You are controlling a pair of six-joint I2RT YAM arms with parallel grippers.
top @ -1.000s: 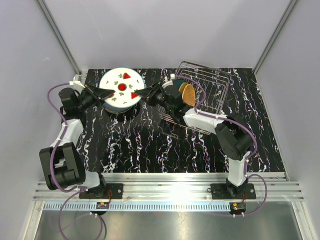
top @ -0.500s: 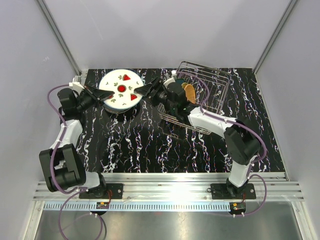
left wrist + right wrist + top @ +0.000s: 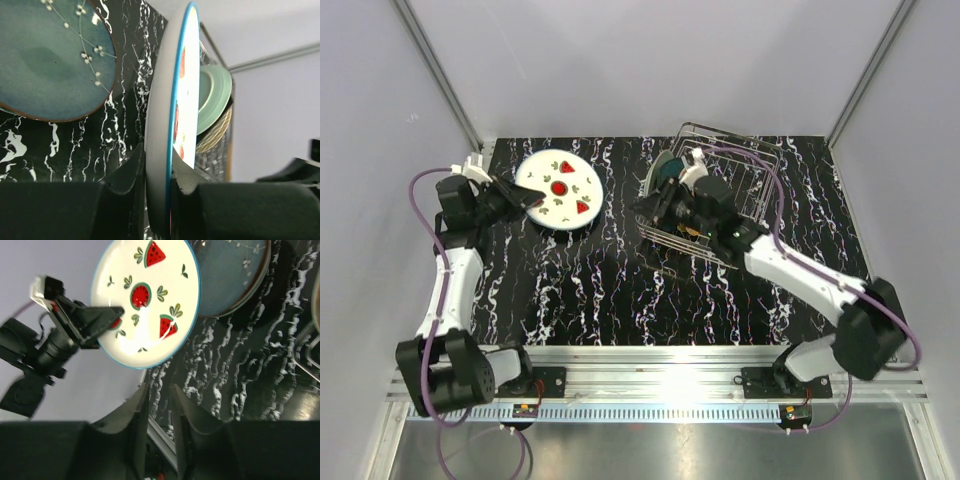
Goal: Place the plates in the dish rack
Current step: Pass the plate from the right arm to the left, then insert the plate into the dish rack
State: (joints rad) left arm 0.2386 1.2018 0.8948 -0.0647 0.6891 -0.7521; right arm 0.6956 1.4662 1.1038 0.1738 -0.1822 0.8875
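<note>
Dish rack holds mint-green plate and tan plate, both on edge. Left gripper is clamped on watermelon plate rim. Right gripper is part-open, empty. Teal plate sits on table.

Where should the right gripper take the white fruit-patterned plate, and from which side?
Its free rim, opposite the left gripper pinching the left edge. Come from the dish rack side: the white plate is held up clear of the dark teal plate, leaving that edge exposed, and the open, empty right gripper faces it.
</note>
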